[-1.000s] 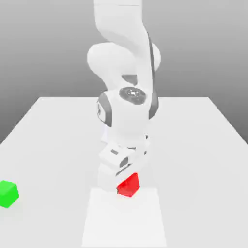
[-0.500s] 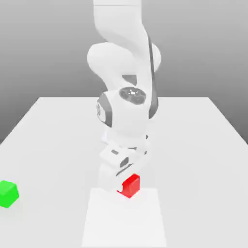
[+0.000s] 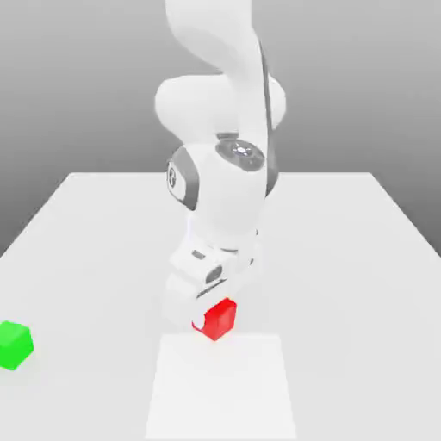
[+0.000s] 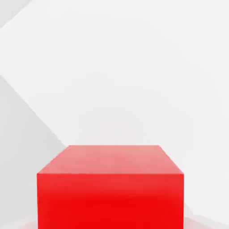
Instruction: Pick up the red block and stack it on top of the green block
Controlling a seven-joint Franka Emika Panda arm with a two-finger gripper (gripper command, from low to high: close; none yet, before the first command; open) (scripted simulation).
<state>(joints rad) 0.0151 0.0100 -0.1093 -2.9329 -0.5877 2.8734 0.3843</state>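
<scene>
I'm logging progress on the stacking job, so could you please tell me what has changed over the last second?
The gripper closed on the red block and has lifted it off the table, shifting slightly toward the exterior view's left. The green block stayed where it was, near the left edge.

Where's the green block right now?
The green block sits on the white table at the exterior view's far left edge, well apart from the red block, which is near the middle under the arm.
</scene>
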